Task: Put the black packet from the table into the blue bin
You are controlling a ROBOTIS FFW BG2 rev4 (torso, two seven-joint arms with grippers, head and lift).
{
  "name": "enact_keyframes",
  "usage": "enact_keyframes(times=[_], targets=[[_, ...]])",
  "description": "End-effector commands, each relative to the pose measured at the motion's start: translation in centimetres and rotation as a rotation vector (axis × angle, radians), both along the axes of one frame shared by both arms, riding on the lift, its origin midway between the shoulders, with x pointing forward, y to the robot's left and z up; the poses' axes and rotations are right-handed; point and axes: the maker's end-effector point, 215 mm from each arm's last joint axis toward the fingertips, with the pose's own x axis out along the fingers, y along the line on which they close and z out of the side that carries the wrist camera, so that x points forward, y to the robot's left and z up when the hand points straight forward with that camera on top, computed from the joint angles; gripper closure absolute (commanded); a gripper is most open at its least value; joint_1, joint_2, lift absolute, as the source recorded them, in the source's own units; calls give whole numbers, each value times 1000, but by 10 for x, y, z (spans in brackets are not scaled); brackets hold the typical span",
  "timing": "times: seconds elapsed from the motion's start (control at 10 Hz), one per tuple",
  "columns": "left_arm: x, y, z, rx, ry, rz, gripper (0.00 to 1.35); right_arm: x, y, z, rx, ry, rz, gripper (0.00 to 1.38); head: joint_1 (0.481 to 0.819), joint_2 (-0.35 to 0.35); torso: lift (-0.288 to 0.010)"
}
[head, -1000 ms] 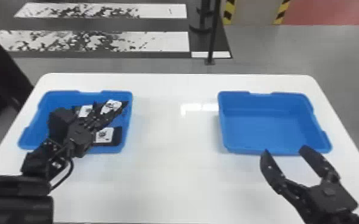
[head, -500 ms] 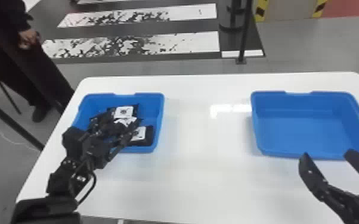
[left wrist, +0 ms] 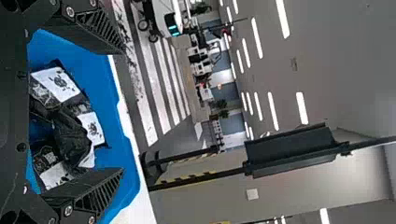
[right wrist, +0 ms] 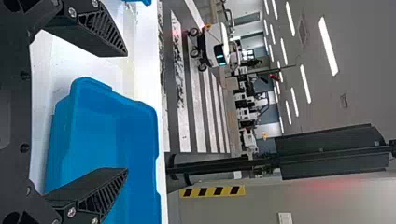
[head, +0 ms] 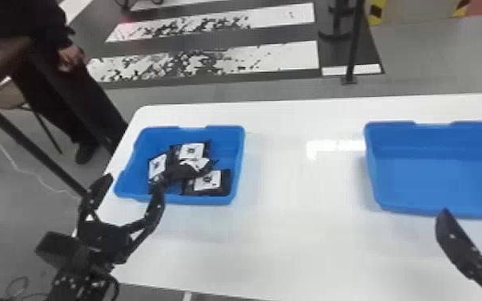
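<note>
Four black packets [head: 208, 182] lie in the left blue bin [head: 200, 200] in the head view, my left gripper [head: 133, 180] by its near edge, fingers spread. Seen from my left wrist, they overlap beyond those released fingers; which one the task means, I can't tell. I judge the placing done, only backing away left. From my right wrist, my right gripper [right wrist: 127, 112] waits unclenched, holding nothing, near the second blue bin [right wrist: 152, 149].

No readable text — apparently.
</note>
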Motion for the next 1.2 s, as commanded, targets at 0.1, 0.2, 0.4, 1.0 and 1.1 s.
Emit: enact_keyframes(times=[0.1,0.2,0.4,1.0,1.1], targets=[[-44,-10,-11,-125,3,84,142,-1,1,0,-7,1,2,136,695,251,-110],[-50,-10,-11,-149,-6,108,144,-1,1,0,-7,1,2,136,695,254,-110],[-49,-16,-12,-182,-12,112,144,-1,1,0,-9,1,1,136,695,250,-110],[-45,-42,-11,-279,-31,95,144,2,1,6,-23,-13,4,137,695,197,-110],[-45,-42,-11,-286,-32,96,144,2,1,6,-23,-13,4,137,695,194,-110]])
